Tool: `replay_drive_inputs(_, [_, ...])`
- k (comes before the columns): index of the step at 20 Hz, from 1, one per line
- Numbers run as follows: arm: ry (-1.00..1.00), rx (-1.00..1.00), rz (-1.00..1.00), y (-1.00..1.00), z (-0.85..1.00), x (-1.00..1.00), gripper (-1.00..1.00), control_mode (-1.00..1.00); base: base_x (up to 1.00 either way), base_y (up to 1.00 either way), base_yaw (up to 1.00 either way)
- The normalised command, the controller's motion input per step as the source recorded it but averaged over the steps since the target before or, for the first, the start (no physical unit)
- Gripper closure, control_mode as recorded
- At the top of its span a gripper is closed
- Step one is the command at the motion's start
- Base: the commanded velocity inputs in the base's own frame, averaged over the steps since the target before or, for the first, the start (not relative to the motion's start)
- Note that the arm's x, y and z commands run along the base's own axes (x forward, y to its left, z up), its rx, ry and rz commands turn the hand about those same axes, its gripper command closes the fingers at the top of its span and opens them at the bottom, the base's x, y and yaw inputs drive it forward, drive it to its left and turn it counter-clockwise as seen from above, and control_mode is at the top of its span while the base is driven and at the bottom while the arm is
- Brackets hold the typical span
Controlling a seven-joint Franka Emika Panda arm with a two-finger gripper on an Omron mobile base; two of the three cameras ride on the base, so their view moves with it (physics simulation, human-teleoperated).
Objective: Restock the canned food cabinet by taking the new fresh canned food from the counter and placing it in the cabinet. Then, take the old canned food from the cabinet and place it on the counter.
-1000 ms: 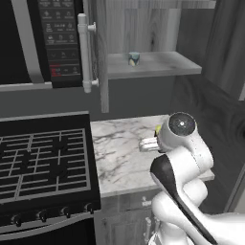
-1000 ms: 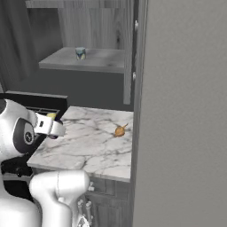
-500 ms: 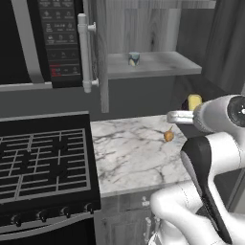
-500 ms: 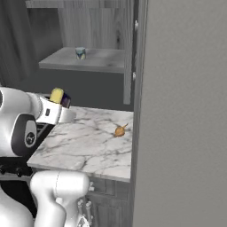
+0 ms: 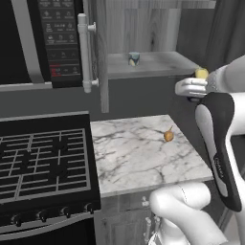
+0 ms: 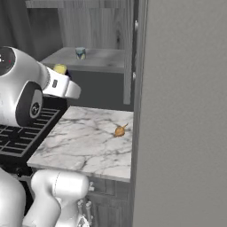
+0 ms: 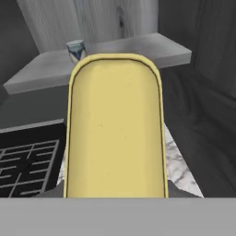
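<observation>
**Yellow can held aloft before open cabinet**

Canned food cabinet [image 5: 143, 64]: grey wood-grain, door swung open, flat shelf exposed at 12 o'clock in the left base view.
Counter [image 5: 139, 158]: white marble, set beside the black stove [image 5: 43, 160].
Gripper [image 5: 194, 86]: raised at 3 o'clock, pinched onto the new fresh canned food [image 7: 115, 129], which is carried above the counter, short of the shelf.
Old canned food [image 5: 134, 59]: stood upright on the shelf.
Orange round thing [image 5: 168, 136]: rested on the marble.
</observation>
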Motion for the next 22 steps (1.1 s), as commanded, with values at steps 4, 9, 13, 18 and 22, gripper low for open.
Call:
replay_drive_inputs(4, [0.00,0.00,0.00,-0.01,0.00,0.56,1.00,-1.00,0.00,0.00,0.00])
replay_drive_inputs(9, [0.00,0.00,0.01,-0.04,0.01,0.91,1.00,-1.00,0.00,0.00,0.00])
replay_drive_inputs(13, [0.00,0.00,0.08,-0.26,0.01,0.80,1.00,-1.00,0.00,0.00,0.00])
replay_drive_inputs(18, [-0.01,0.00,0.03,-0.33,0.00,0.80,1.00,-1.00,0.00,0.00,0.00])
replay_drive_inputs(22, [-0.02,0.00,0.00,-0.27,0.00,0.94,1.00,-1.00,0.00,0.00,0.00])
